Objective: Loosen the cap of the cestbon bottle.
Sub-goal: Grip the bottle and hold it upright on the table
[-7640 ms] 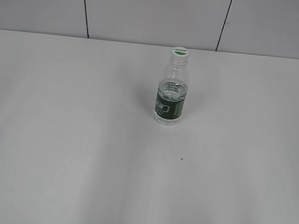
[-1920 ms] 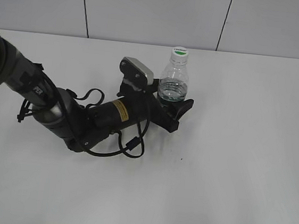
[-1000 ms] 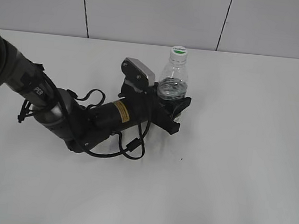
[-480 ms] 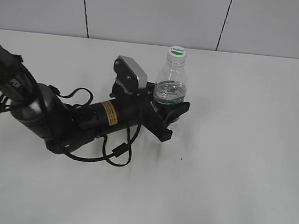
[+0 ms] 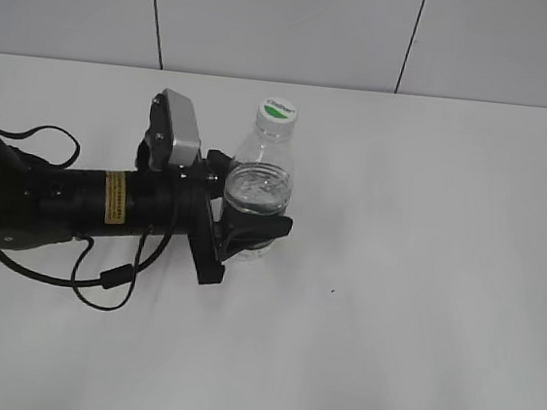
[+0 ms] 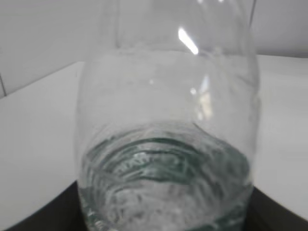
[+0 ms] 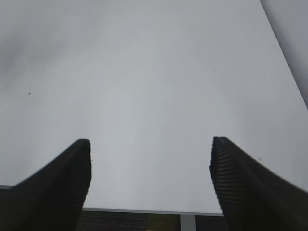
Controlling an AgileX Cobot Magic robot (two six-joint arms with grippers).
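Now, left gripper [image 5: 247, 234]: clamping the cestbon bottle [image 5: 257, 179] low, steadying it over the middle of the table;
Right gripper [image 7: 150, 159]: jaws gaping, empty;
Cap [image 5: 277, 110]: sitting exposed for twisting

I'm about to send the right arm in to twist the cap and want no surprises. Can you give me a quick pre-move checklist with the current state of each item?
1. Left gripper clamped on the cestbon bottle: ok, fingers wrap its lower body.
2. Bottle upright: not ok, it leans slightly in the exterior view.
3. Cap on and unobstructed from above: ok.
4. Right gripper open for the cap: ok, jaws wide apart, nothing between them.
5. Right gripper near the cap: not ok, its camera shows only bare table.
6. Grip firm enough to resist twisting: cannot tell.
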